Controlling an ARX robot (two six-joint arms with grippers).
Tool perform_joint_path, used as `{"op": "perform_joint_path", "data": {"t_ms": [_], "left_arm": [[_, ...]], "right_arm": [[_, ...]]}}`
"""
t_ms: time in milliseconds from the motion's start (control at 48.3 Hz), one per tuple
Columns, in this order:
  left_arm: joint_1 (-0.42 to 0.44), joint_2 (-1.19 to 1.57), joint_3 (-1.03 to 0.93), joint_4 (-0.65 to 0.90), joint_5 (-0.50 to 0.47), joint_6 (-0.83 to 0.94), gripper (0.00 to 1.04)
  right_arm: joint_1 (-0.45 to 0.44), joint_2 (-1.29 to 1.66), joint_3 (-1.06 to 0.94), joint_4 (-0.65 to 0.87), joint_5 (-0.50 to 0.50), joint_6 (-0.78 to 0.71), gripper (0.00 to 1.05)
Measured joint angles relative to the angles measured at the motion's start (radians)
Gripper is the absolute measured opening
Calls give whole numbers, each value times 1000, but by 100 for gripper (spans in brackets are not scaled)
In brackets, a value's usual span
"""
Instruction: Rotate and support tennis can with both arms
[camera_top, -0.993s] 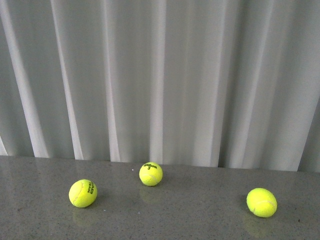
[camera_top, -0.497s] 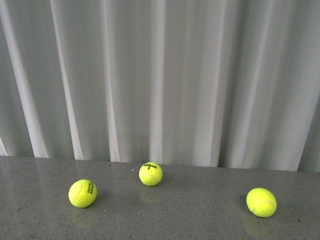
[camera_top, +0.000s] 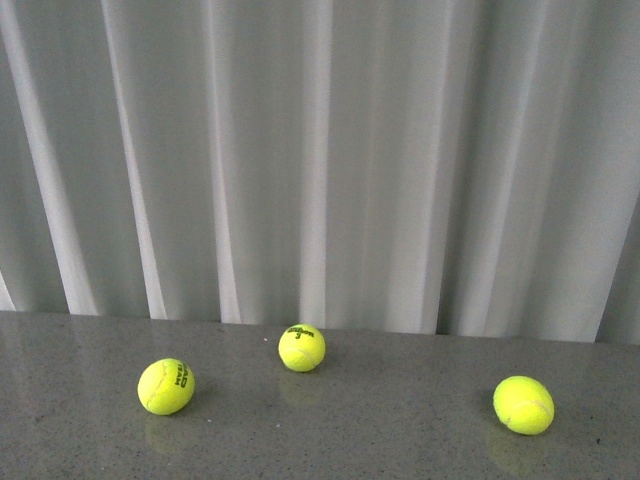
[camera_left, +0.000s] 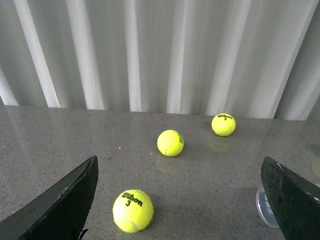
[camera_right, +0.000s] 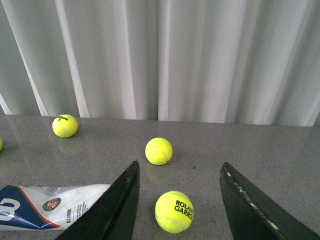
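Left gripper (camera_left: 179, 162) and right gripper (camera_right: 180, 163) gape empty; a one-sided nudge could roll the can (camera_right: 50, 212) (lying flat, ball (camera_right: 174, 211) near) along the counter (camera_right: 280, 150).

The left gripper (camera_left: 178, 165) hangs low over the grey table (camera_left: 50, 135), its black jaws spread very wide. The right gripper (camera_right: 180, 165) hangs low over the same table, jaws parted less widely. Both are empty.

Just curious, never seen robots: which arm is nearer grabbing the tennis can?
Probably the right: the tennis can lies beside its open fingers; the left wrist view shows only a clear rim.
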Motion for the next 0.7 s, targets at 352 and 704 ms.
{"op": "perform_joint_path", "data": {"t_ms": [352,704], "left_arm": [[0,0,0,0,0,0,98],[0,0,0,0,0,0,98]], "right_arm": [[0,0,0,0,0,1,98],[0,0,0,0,0,0,98]]}}
